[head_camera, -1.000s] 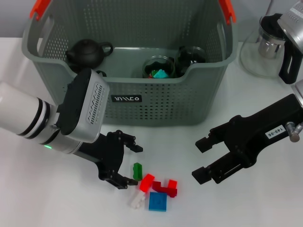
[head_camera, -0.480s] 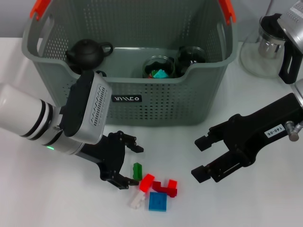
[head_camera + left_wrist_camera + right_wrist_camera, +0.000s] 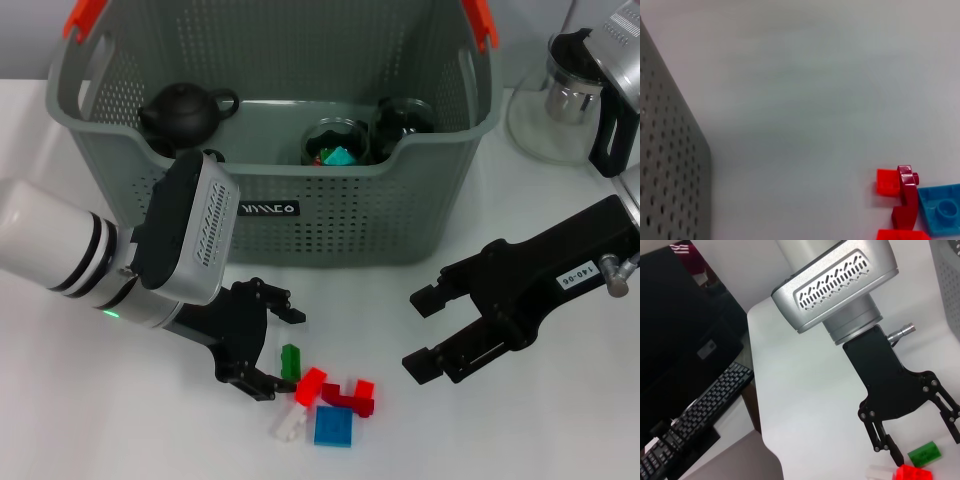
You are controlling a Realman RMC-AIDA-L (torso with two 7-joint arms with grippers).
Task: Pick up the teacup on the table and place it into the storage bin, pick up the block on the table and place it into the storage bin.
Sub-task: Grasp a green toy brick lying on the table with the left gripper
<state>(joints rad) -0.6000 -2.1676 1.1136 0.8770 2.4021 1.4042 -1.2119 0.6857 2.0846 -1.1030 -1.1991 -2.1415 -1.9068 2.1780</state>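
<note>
Since a second ago the left claw (image 3: 272, 347) has stayed nearly still beside the cluster of blocks at the table's (image 3: 80, 420) near edge, while the right claw (image 3: 422, 330) has barely shifted. Left claw fingers stand apart, low over the white table, with the small green block (image 3: 290, 360) just beside their tips; nothing is gripped. Next to the green block lie a bright red block (image 3: 309, 385), a dark red arched block (image 3: 348, 398), a blue square plate block (image 3: 333, 426) and a white block (image 3: 288, 424), all close together. The left wrist view shows the dark red arch (image 3: 906, 202) touching the blue plate (image 3: 941, 209). The right claw hovers well apart from the blocks, toward the table's right side, its fingers spread and empty. The storage bin (image 3: 330, 215) stands behind both claws; inside it sit a black teapot (image 3: 185, 110) and two glass teacups (image 3: 335, 140), one holding coloured pieces. A glass pitcher (image 3: 565, 95) stands at the far right corner.
</note>
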